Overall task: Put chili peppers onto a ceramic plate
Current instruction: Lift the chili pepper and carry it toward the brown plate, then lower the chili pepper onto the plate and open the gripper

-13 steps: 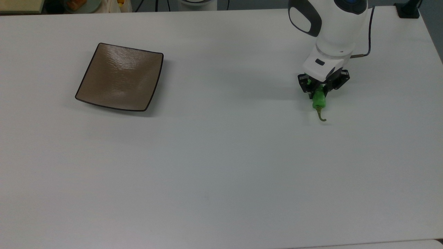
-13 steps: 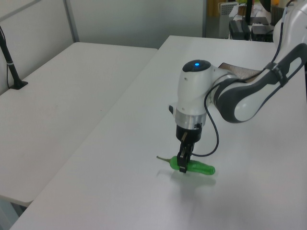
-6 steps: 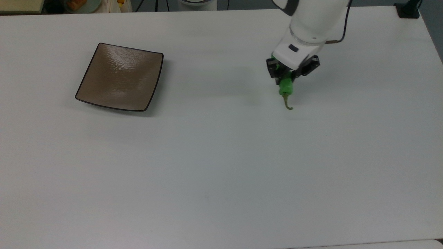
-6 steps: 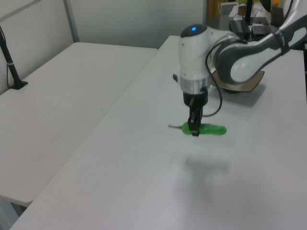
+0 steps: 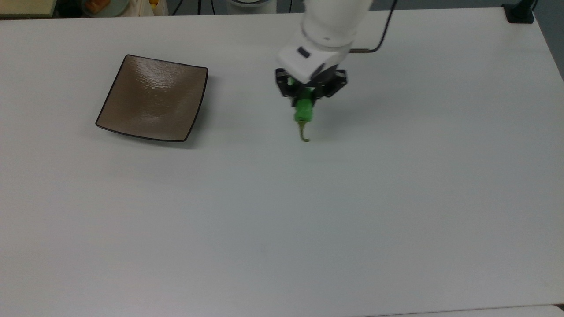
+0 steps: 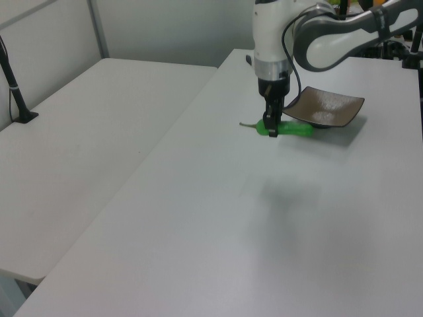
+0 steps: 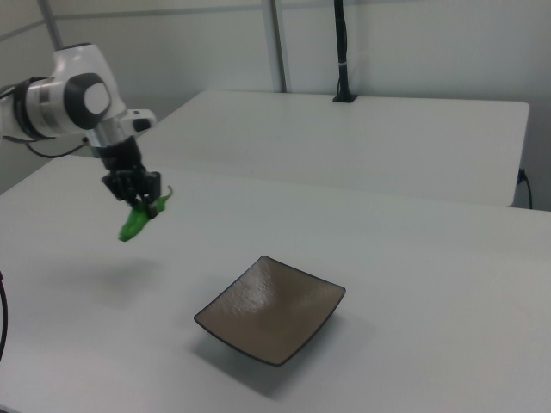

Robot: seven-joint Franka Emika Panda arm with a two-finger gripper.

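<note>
A bright green chili pepper (image 5: pixel 303 112) with a thin curved brownish stem hangs in the air above the white table, held level. My gripper (image 5: pixel 304 100) is shut on the chili pepper (image 6: pixel 289 129) near its stem end, and the chili pepper (image 7: pixel 135 222) casts a shadow on the table below. The square brown ceramic plate (image 5: pixel 153 97) lies bare toward the top view's left, about one plate width from the pepper. In the left view the ceramic plate (image 6: pixel 325 108) sits just behind my gripper (image 6: pixel 271 127). In the right view the ceramic plate (image 7: pixel 270 308) lies in front, right of my gripper (image 7: pixel 139 201).
The white table (image 5: pixel 282 211) stretches wide around the plate. A second white table (image 6: pixel 86 119) stands alongside, with a black post (image 7: pixel 342 52) at its far edge. Cluttered items (image 5: pixel 101 6) sit beyond the table's far edge in the top view.
My gripper has lifted the chili pepper off the table and carried it steadily toward the top view's left, closer to the plate. The plate has not moved.
</note>
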